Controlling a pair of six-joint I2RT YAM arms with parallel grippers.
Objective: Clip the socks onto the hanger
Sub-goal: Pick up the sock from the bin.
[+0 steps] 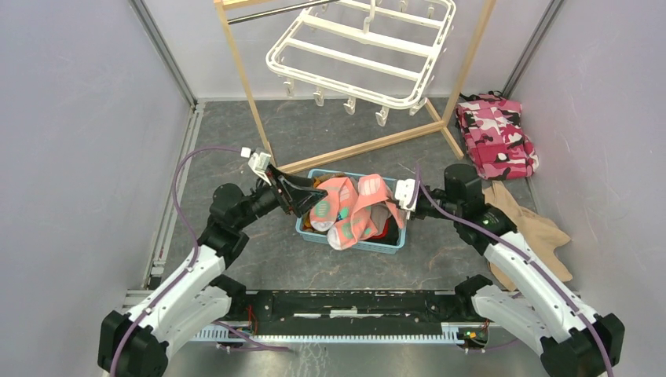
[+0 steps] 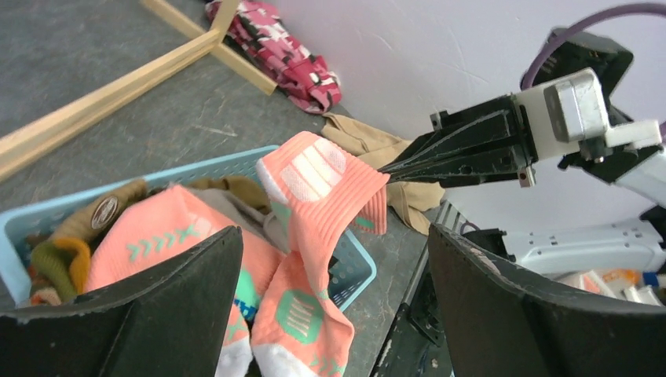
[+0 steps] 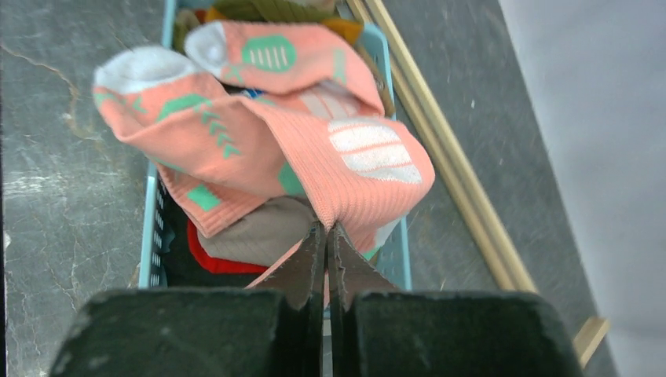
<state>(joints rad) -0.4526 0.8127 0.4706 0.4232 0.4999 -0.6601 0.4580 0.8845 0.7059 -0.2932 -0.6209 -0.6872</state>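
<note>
Several socks lie heaped in a blue basket [image 1: 357, 245]. My right gripper [image 3: 326, 229] is shut on the ribbed cuff of a salmon-pink sock [image 3: 353, 169] with teal and white patches, at the basket's right side. That sock [image 2: 322, 184] drapes down from the pinched cuff over the pile. Below it show a grey-brown sock [image 3: 263, 232] and a red one [image 3: 212, 259]. My left gripper [image 2: 336, 236] stands open over the basket's left side, its fingers either side of the pink socks and touching none. The white hanger [image 1: 369, 47] hangs at the back, its clips dangling.
A light wooden frame [image 1: 361, 149] stands behind the basket and carries the hanger. A pink camouflage cloth [image 1: 495, 133] lies at the back right. A tan garment [image 1: 534, 232] lies beside my right arm. Grey walls close in both sides.
</note>
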